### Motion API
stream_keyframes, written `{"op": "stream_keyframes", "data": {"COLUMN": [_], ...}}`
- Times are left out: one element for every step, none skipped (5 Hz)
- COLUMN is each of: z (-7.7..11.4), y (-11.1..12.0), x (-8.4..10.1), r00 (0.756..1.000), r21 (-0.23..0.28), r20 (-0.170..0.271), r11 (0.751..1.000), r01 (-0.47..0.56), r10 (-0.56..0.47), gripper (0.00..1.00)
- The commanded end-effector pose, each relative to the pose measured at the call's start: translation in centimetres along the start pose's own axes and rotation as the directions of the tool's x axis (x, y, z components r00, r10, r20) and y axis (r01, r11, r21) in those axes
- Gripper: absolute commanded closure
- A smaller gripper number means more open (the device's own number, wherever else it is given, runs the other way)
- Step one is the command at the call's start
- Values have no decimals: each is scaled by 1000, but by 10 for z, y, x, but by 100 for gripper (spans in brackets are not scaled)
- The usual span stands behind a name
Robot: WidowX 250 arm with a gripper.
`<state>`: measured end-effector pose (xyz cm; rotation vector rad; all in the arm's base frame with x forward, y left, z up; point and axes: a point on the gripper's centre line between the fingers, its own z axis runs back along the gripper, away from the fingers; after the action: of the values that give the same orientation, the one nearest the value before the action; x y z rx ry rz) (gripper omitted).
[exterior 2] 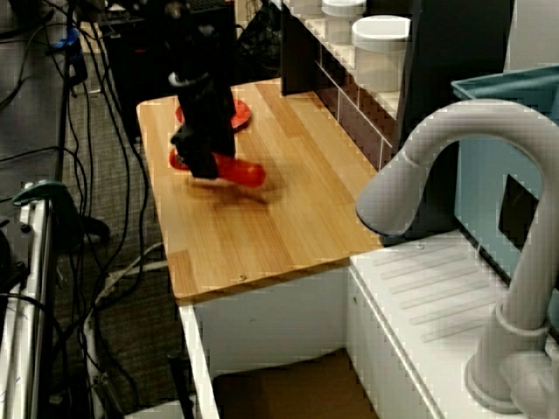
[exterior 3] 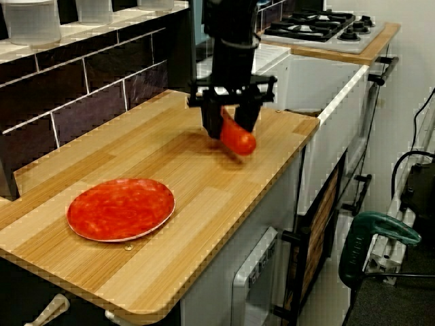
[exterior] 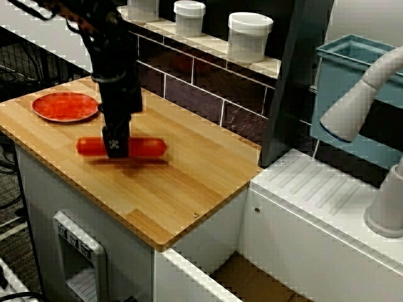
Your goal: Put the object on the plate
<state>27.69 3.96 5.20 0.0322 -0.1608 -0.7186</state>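
So the sausage toy (exterior: 143, 148) is sitting just above the wooden counter (exterior: 189, 182), about mid-board, and I've got the gripper (exterior: 116, 146) clamped right over its middle. From the front view both rounded ends stick out either side of the black fingers (exterior: 117, 139), and there's a dark shadow smeared on the wood directly under it, so it looks lifted a touch rather than resting, though the blur makes it hard to be sure. From the view along the counter, the jaws stand narrow and squeezed onto the toy, with one glossy end poking out toward the camera below them.

The plate (exterior: 65, 106) is at roughly 10 o'clock from the toy in the front view, near the far left corner of the board, and nothing's on it. It's apart from the toy, not touching. In the view from the sink side the arm blocks most of the plate and I only catch a red sliver behind it.

Going outward: white lidded jars (exterior: 250, 36) line the tiled ledge at 1 o'clock, a grey faucet (exterior: 362, 100) hangs over the white sink top at 3 o'clock, and a gas hob (exterior 3: 326, 26) sits way down the far end of the counter run.
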Motion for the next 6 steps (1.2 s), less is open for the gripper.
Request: {"op": "stream_keyframes", "data": {"z": [52, 56, 51, 45, 35, 30], "y": [52, 80, 114, 136, 150, 152], "x": [-37, -73, -110, -130, -135, -134], "r00": [989, 972, 934, 902, 889, 887], "r21": [74, 88, 54, 64, 83, 71], "r20": [99, 125, 128, 129, 114, 107], "r11": [990, 973, 938, 904, 888, 886], "r01": [-119, -211, -342, -422, -453, -458], "r10": [111, 200, 333, 412, 443, 449], "gripper": [100, 100, 100, 100, 100, 100]}}
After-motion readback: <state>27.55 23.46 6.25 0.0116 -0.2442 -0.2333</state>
